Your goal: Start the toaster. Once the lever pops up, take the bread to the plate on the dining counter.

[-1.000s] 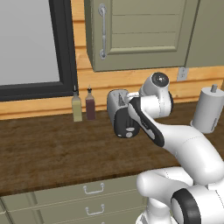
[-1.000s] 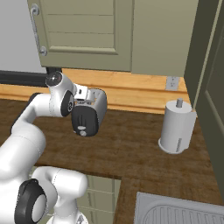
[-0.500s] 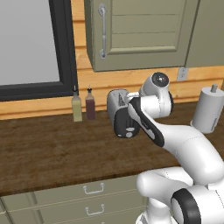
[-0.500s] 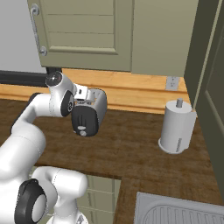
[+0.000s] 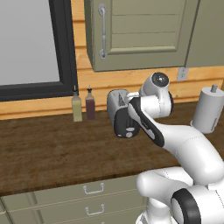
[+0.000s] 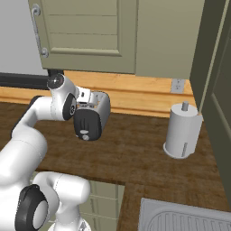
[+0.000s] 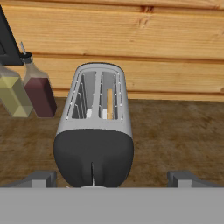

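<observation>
Bread (image 7: 109, 103) sits in the toaster (image 7: 94, 131) at the worktop's back edge; gripper (image 7: 111, 179) spread wide, lever apparently pressed.

Toaster (image 7: 94, 127): smooth silver metal body, matt black end panel. Counter (image 5: 48, 148): dark wood grain.

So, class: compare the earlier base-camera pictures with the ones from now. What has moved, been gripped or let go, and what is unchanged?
Nothing has visibly changed. The arm holds the same pose, with the claw open in front of the toaster's black end panel. The toaster, the two bottles and the paper-towel roll stand where they were on the wood counter.
</observation>
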